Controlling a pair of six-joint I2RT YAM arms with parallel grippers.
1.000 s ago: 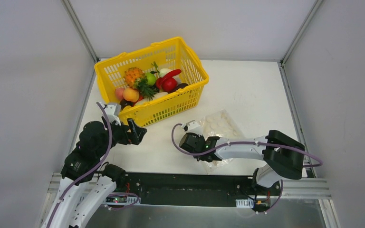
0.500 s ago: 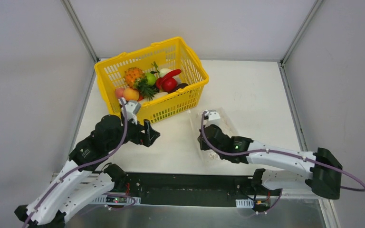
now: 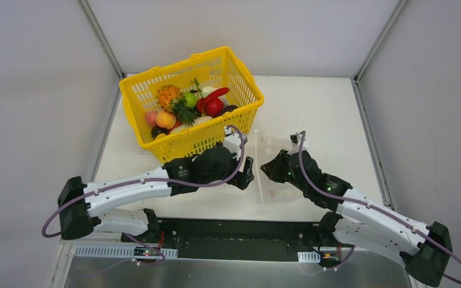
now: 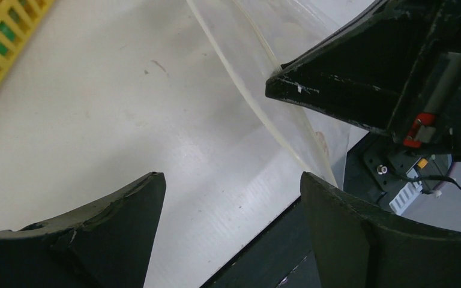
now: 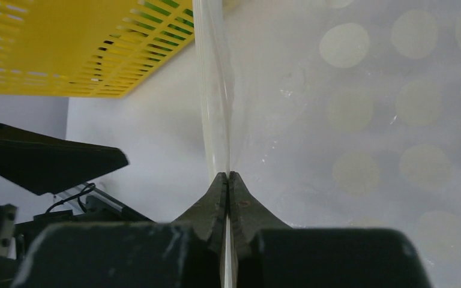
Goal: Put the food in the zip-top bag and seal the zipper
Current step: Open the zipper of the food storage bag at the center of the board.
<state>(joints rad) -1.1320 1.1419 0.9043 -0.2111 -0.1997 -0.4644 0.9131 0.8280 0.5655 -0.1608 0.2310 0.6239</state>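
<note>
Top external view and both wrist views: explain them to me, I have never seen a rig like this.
These are two white-and-black robot arms bolted to a white table. The top picture looks down from above and behind them; the other two come from cameras on each wrist. A yellow plastic mesh basket holds glossy toy fruits and vegetables. Beside it is a clear dotted plastic bag. The right end effector is shut, pinching the bag's edge. The left end effector is open and holds nothing, close to that edge.

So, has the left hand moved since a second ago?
Yes. The left hand swung right, from the left front corner of the yellow plastic mesh basket to its right front corner, beside the clear dotted bag.
</note>
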